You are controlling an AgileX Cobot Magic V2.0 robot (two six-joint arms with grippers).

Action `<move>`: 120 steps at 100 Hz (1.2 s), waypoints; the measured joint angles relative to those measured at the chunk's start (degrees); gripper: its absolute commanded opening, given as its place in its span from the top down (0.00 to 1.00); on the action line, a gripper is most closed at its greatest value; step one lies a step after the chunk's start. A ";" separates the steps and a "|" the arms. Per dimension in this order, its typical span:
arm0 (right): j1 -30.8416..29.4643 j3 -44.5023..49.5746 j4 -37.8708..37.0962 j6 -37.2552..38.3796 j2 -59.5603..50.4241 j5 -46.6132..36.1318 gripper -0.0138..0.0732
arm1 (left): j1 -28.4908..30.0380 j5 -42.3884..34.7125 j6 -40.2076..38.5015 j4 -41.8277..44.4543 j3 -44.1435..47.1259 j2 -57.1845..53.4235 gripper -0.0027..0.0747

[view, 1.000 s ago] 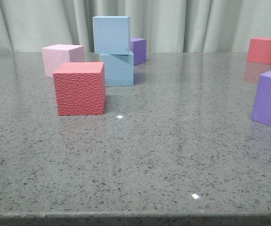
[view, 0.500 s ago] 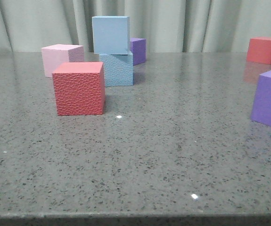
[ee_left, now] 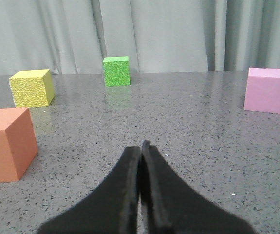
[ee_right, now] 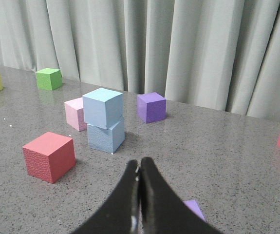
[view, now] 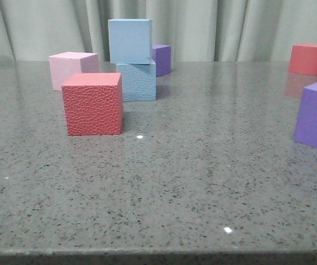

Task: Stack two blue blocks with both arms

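Two stacked blue blocks [view: 132,58] on speckled grey table [view: 202,182], curtain [view: 202,27] behind.

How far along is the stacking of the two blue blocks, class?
Done: the smooth blue block sits on the pebbled blue block, a little off square. In hand: nothing; the left gripper and right gripper are shut, empty and away from the stack. Left: nothing that shows.

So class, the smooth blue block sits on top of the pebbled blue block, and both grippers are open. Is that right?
Not quite. The smooth blue block does sit on the pebbled blue block, but the wrist views show the left gripper and right gripper shut, fingers together, holding nothing.
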 measured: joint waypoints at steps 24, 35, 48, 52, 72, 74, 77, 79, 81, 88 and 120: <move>0.00 0.00 0.00 0.00 0.00 0.00 0.97 | 0.00 0.00 0.00 0.00 0.00 0.00 0.99; 0.00 0.00 0.00 0.00 0.00 0.00 0.97 | 0.00 0.00 0.00 0.00 0.00 0.00 0.99; 0.00 0.00 -1.00 -0.11 0.00 0.00 0.97 | 0.00 0.00 0.00 0.00 0.00 0.00 0.99; 0.00 0.00 -2.73 -0.20 0.00 0.00 0.97 | 0.00 0.00 0.00 0.00 0.00 0.00 0.99; 0.00 0.15 -10.12 -0.33 0.00 0.35 0.97 | 0.00 0.00 0.00 0.00 0.00 0.00 0.99; -0.14 0.28 -10.38 -0.33 0.00 0.35 0.97 | 0.00 0.00 0.00 0.00 0.00 0.00 0.99; -0.40 0.39 -10.97 -0.33 0.00 0.23 0.97 | 0.00 0.00 0.00 0.00 0.00 0.00 0.99; -0.66 0.67 -11.12 -0.33 0.00 0.09 0.97 | 0.00 0.00 0.00 0.00 0.00 0.00 0.99; -1.06 0.95 -11.25 -0.33 0.00 -0.05 0.97 | 0.00 0.00 0.00 0.00 0.00 0.00 0.99; -3.26 2.33 -11.36 -0.15 0.00 -1.76 0.97 | 0.00 0.00 0.00 0.00 0.00 0.00 0.99; -19.13 16.40 -3.49 2.36 0.00 -27.68 0.97 | 0.00 0.00 0.00 0.00 0.00 0.00 0.99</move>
